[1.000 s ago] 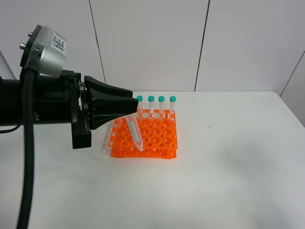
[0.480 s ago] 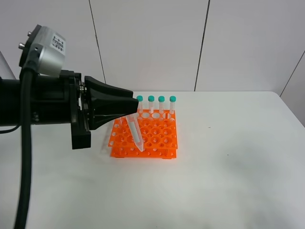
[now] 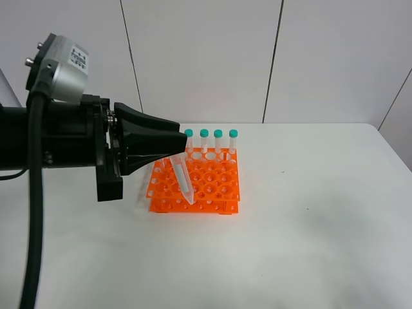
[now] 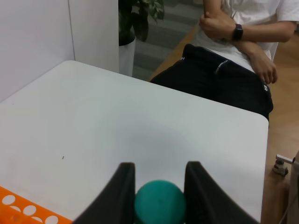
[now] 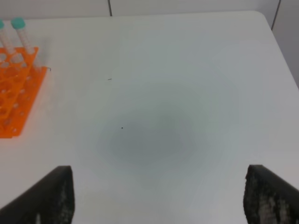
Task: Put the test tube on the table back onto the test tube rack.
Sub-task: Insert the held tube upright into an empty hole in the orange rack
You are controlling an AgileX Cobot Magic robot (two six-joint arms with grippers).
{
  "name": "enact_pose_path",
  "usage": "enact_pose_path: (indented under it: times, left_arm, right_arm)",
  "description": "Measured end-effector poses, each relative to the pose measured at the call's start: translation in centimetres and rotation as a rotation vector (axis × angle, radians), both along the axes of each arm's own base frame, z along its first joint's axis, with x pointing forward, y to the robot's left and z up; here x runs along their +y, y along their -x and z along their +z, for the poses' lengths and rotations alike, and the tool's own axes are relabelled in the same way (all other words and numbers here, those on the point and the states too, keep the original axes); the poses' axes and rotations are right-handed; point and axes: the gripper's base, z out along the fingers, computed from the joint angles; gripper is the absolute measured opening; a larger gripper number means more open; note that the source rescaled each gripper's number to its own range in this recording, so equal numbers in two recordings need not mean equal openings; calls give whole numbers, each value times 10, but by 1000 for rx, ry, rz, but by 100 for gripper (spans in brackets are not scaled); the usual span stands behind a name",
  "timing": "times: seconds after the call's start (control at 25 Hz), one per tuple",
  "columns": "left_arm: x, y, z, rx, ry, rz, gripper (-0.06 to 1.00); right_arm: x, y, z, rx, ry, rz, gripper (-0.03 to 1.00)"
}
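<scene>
black left gripper (image 3: 177, 149) is clamped on the teal-green screw cap (image 4: 160, 201) of the slim clear plastic test tube (image 3: 183, 183). The tube is off the plain white matte table (image 3: 309, 225) and hangs tilted, conical tip down over the front row of the bright orange plastic test tube rack (image 3: 222, 192). Can't tell if the tip is in a hole. Risks:
- the tilt makes the tip catch a hole rim and shove the rack, or jam between tiers
- letting go while tilted drops it across the top plate

Behind it, four identical capped tubes (image 3: 211, 138) stand in the back row. The right gripper (image 5: 159, 200) is spread wide over the table, holding nothing, well apart from the rack
</scene>
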Motion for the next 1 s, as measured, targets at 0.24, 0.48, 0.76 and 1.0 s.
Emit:
enact_pose_path:
  times: [0.24,0.48,0.76,1.0]
  left_arm:
    - [0,-1,0,0,-3,7,0]
    - [3,-4,-3,2,-43,53,0]
    - [7,-20,19,40,-130,197,0]
    - [-9,-18,26,-57,-212,313,0]
  right_arm:
    - [0,0,0,0,0,0,88]
    - [0,0,0,0,0,0,88]
    - [0,0,0,0,0,0,88]
    - [0,0,0,0,0,0,88]
